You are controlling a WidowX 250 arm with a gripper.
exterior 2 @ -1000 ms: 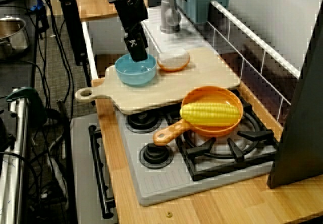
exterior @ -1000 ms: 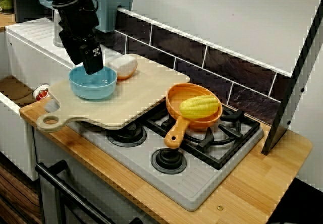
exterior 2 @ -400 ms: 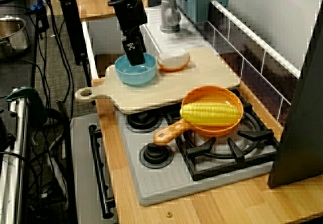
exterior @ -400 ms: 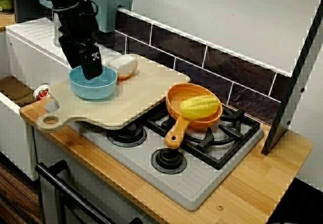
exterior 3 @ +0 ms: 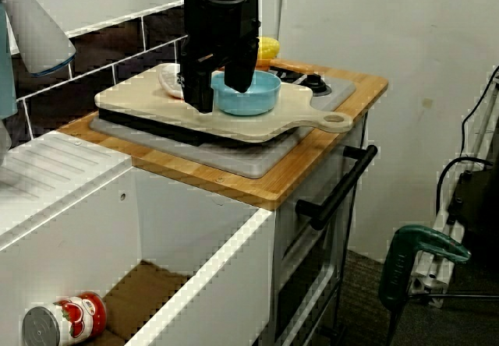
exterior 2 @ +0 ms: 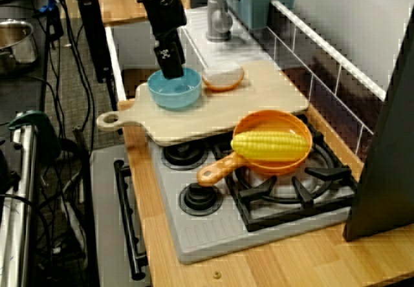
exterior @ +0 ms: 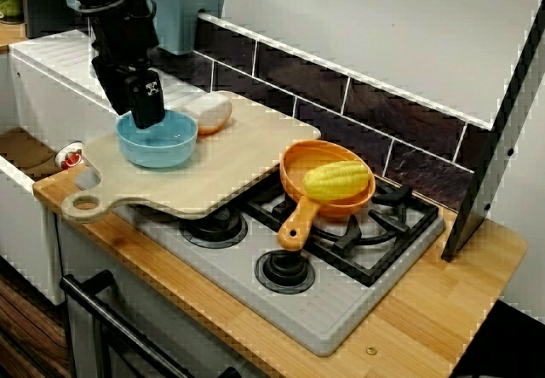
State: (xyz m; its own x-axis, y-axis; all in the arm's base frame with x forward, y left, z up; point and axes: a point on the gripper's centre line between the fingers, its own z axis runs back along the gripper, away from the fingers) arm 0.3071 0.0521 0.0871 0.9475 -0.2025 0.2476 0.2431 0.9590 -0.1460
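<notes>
A light blue bowl (exterior: 163,144) (exterior 2: 176,93) (exterior 3: 259,98) stands at the handle end of a pale wooden cutting board (exterior: 238,152) (exterior 2: 265,93) (exterior 3: 148,100) that lies over the stove. My black gripper (exterior: 146,112) (exterior 2: 169,67) (exterior 3: 222,89) points down at the bowl's rim on the sink side. In the view from the sink side its fingers (exterior 3: 201,89) stand apart, one outside the bowl and one over its inside, so it is open. A white and orange round piece (exterior: 209,111) (exterior 2: 223,76) lies on the board just behind the bowl.
An orange pan (exterior: 294,169) (exterior 2: 284,165) holding a yellow corn cob (exterior: 337,180) (exterior 2: 269,145) sits on the stove's far burner. A red can (exterior 3: 61,321) lies in the white sink basin beside the counter. A dark slanted panel (exterior: 498,131) stands at the far end.
The gripper has shifted from over the middle of the bowl toward its sink-side rim. The bowl, board and pan have stayed put.
</notes>
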